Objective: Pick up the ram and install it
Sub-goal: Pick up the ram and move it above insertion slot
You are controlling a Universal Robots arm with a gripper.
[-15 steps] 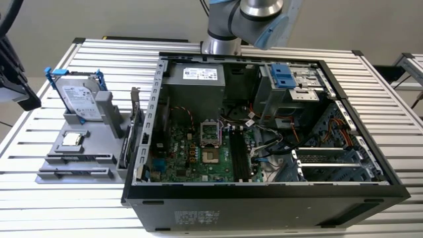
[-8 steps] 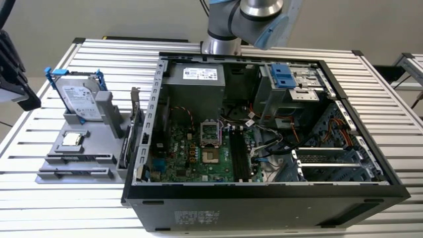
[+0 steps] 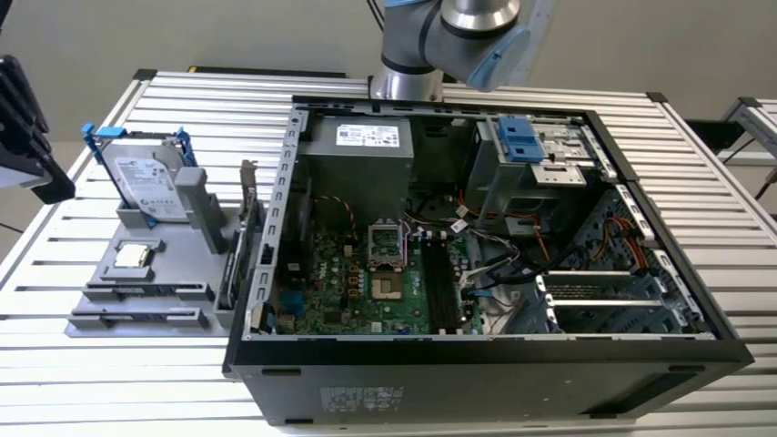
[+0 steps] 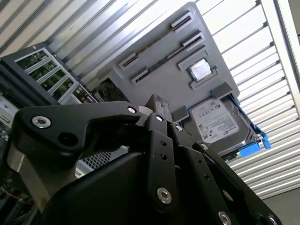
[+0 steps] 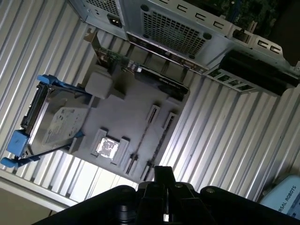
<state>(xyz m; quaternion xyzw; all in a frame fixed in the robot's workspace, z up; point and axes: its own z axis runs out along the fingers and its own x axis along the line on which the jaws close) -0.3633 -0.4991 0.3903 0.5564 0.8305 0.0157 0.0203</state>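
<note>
The hand hangs high over the grey holder, fingers pressed together and empty. The ram sits edge-up in the holder's slot, on the worktop. Coming down closed or off-line, the hand could knock that thin stick or its neighbour. The hard drive and processor crowd the holder, and a card stands between it and the case.

Exterior view: bright, even light from above. Glare stripes run along the slats of the table; the interior of the case lies in shade.

Second wrist view: slats beyond the hard drive wash out to white. The gripper is dark, underexposed and soft near the lens.

First wrist view: dimmer, with a cool cast. A bright band crosses the slats beside the tray.
</note>
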